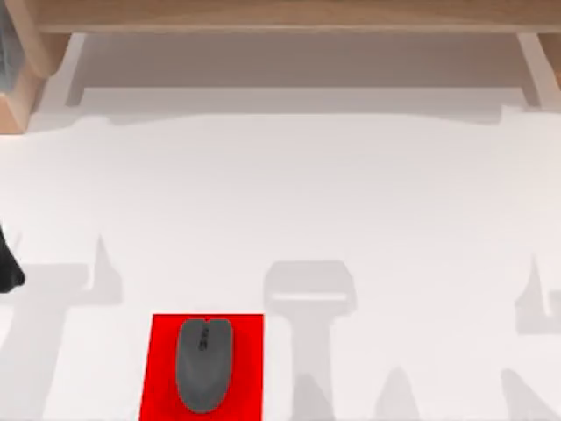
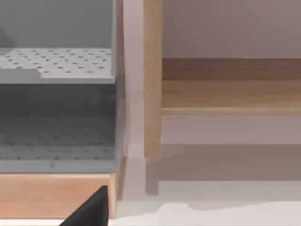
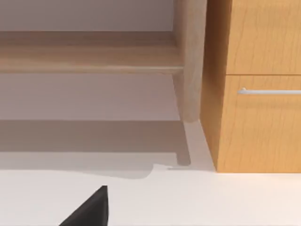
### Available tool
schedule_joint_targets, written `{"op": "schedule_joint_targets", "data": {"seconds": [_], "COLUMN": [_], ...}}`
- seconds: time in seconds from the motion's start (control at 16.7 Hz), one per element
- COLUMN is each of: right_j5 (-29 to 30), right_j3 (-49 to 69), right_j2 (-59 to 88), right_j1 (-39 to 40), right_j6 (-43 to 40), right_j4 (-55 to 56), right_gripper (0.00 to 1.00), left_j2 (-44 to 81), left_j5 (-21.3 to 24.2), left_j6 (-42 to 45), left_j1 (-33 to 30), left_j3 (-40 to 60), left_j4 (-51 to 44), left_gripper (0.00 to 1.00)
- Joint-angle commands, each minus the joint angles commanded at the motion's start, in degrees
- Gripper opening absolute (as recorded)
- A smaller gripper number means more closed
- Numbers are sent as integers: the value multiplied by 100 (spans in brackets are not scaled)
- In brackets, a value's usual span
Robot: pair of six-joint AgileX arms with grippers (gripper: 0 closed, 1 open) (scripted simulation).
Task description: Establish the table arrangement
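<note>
The table [image 1: 289,202] is a broad white top spreading across the top view. Near its front edge, left of centre, lies a red mat [image 1: 158,368] with a dark grey computer mouse [image 1: 204,364] resting on it, pointing toward the back. A dark part of my left arm [image 1: 7,263] shows at the table's left edge, well apart from the mat. A black corner of my left gripper [image 2: 91,209] appears in the left wrist view, and a black corner of my right gripper [image 3: 89,209] in the right wrist view, over bare white table [image 3: 211,197].
A light wooden frame [image 1: 280,17] with a shelf runs along the back edge. At the back left stands a grey perforated rack [image 2: 56,66] on a wooden base. At the back right stands a wooden drawer cabinet [image 3: 258,94] with a metal handle.
</note>
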Motion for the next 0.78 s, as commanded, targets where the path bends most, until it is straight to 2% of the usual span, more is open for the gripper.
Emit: {"op": "schedule_joint_targets", "data": {"seconds": [0.24,0.78], "right_j5": [0,0], "right_j3": [0,0], "right_j2": [0,0], "right_j1": [0,0], "right_j6": [0,0], "right_j4": [0,0], "right_gripper": [100,100], "left_j2": [1935,7130], "left_j5": [-462,-1717], "left_j6": [12,20], "left_j1": [-523,-1800], "left_j3": [1984,7560], "left_j4": [-108,-358], "left_gripper": [100,100]}}
